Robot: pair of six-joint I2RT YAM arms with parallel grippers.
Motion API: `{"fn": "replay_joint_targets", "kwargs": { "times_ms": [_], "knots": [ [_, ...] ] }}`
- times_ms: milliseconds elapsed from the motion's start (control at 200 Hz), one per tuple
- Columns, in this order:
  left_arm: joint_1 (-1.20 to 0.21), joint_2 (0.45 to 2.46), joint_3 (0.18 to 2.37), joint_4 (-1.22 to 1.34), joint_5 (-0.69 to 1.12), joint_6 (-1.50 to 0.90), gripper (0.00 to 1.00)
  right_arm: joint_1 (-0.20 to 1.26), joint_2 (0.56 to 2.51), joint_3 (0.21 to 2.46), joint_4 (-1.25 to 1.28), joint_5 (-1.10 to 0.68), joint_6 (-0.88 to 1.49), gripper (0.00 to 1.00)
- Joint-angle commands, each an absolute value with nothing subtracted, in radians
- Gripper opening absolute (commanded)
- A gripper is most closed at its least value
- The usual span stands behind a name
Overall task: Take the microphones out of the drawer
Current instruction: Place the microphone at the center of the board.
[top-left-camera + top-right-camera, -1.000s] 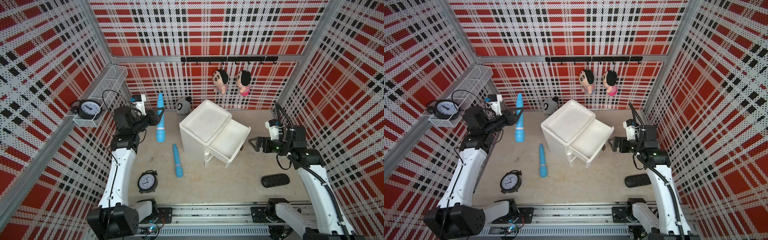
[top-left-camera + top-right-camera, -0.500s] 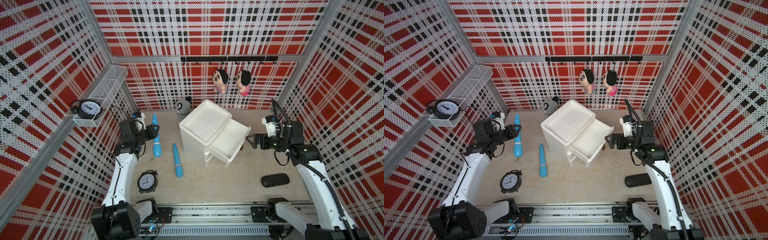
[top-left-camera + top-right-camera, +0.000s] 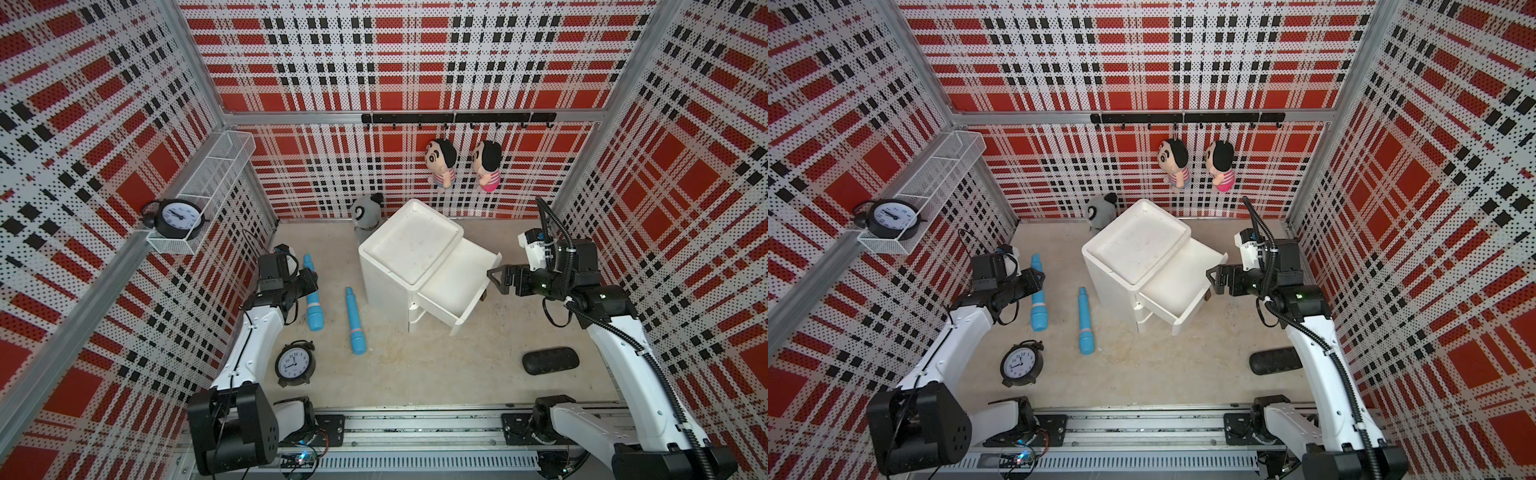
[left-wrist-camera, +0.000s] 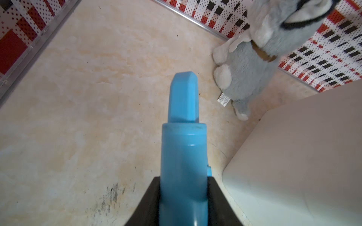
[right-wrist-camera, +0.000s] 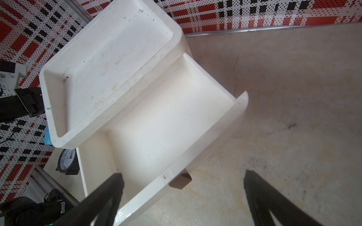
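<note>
While the left pincer point(image 3: 308, 281) comes down from its higher place of a second ago, the blue microphone point(image 3: 316, 316) it clenches now hangs low over the table point(image 3: 415, 374), well apart from the drawer point(image 3: 453, 282), which lies empty (so we judge the taking-out nearly done). The right pincer point(image 3: 494, 281) stands wide open beside the drawer front, holding nothing.
</note>
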State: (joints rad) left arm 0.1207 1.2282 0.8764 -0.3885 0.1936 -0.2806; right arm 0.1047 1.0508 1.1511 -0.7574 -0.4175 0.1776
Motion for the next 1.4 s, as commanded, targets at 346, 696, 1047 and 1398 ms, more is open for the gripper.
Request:
{"fn": "replay_joint_targets", "kwargs": {
  "times_ms": [346,696,1047,1398],
  "knots": [
    [-0.064,1.301,0.763,-0.292,0.011,-0.364,0.0,0.115,0.993,1.072,-0.718,-0.392,0.183,1.0],
    [-0.111,1.324,0.677,-0.193,-0.013,-0.46,0.0,0.115,0.994,1.06,-0.706,-0.396,0.186,1.0],
    [-0.125,1.357,0.612,-0.135,-0.029,-0.497,0.01,0.115,0.992,1.042,-0.69,-0.403,0.19,1.0],
    [-0.131,1.391,0.591,-0.113,-0.039,-0.502,0.24,0.115,0.995,1.046,-0.687,-0.405,0.189,1.0]
  ]
}}
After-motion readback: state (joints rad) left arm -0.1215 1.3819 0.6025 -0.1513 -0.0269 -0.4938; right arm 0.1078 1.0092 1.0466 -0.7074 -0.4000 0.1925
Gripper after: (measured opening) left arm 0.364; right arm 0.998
